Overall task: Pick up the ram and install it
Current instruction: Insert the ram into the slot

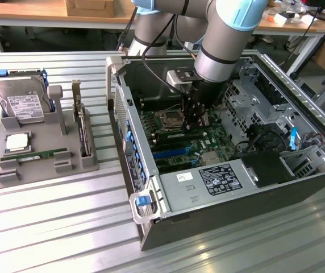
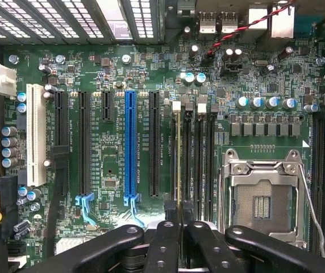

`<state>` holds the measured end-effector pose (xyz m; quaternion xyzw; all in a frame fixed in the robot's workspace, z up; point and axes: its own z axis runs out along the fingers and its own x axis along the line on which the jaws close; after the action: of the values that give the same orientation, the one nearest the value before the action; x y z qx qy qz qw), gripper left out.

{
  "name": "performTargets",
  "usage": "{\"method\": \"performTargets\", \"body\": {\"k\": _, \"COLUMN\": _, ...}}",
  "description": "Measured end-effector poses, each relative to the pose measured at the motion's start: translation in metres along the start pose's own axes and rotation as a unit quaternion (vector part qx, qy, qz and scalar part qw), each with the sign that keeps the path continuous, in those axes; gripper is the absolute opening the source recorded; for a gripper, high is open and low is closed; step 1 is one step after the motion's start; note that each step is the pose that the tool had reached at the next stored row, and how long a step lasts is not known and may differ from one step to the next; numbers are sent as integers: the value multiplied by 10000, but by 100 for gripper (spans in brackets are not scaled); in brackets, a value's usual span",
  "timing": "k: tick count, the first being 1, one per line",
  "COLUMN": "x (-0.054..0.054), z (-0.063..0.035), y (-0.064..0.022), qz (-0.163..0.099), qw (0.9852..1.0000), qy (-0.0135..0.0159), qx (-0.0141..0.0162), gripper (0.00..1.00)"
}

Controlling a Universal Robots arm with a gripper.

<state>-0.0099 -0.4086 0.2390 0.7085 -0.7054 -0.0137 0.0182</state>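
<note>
**Ram at the memory slots: keep it square and press straight**

The ram (image 2: 178,159) shows edge-on in the wrist view as a thin pale-green line. It lies along the memory slot nearest the long black expansion slot (image 2: 154,142), at the outer edge of the bank of memory slots (image 2: 199,153). The tool (image 2: 178,219) is closed almost fully, its fingers pinching the stick's near end. In the exterior view the tool (image 1: 194,122) stands low inside the computer case (image 1: 299,108), over the board.

I cannot tell whether the stick is seated or only resting on the slot. To do this step well, I judge that the stick must stay parallel to the slot along its whole length. The push should go straight into the board, without leaning toward the neighbouring slots. The white latches (image 2: 176,105) at the far end need to be free to catch.

Room is tight. The CPU socket (image 2: 263,199) sits just beside the slot bank on one side and the blue slot (image 2: 130,142) is near on the other. In the exterior view the case walls rise on both sides of the arm, and the power supply (image 1: 219,179) lies toward the camera, so the free path is straight up.

Outside the case, the table (image 1: 66,227) carries a grey tray (image 1: 43,168). It holds a second green stick (image 1: 34,153), a hard drive (image 1: 23,105) and an upright card (image 1: 83,128), all well apart from the tool.
</note>
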Motion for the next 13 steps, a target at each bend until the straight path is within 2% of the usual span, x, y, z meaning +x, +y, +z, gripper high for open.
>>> {"method": "performTargets", "body": {"k": 12, "x": 0, "z": 25, "y": 0, "qz": 0, "qw": 10000, "qy": -1, "qx": 0, "gripper": 13}}
{"method": "performTargets", "body": {"k": 13, "x": 0, "z": 25, "y": 0, "qz": 0, "qw": 10000, "qy": -1, "qx": 0, "gripper": 19}}
